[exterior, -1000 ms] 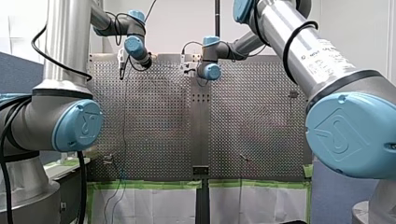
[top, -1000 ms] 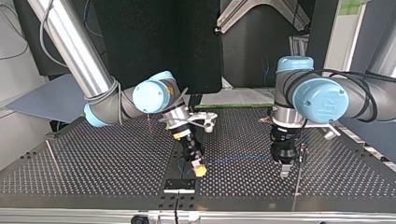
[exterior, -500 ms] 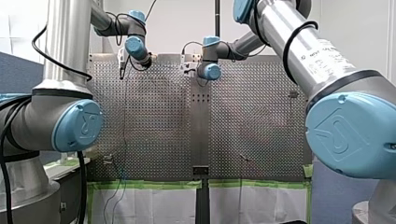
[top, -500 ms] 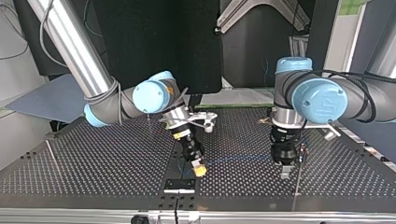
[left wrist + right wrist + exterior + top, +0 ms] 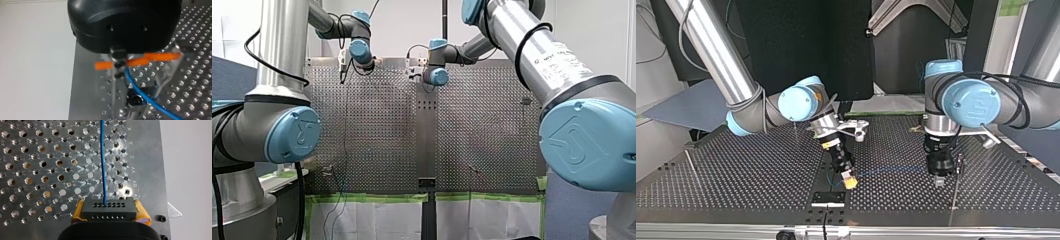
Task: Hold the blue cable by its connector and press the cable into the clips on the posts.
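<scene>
Tension first: my right hand (image 5: 109, 214), pinching the connector (image 5: 109, 206), should draw the cable (image 5: 102, 165) taut. My left hand (image 5: 939, 181), whose grip I cannot tell, should press it squarely at the post (image 5: 954, 195).

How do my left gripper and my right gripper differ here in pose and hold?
Pose: in the top view my right gripper leans at a slant; my left gripper points straight down. Hold: my right gripper's yellow pads clamp the black connector; at my left gripper only the blue cable runs past. Both sit low over the perforated table, on the same cable.
</scene>
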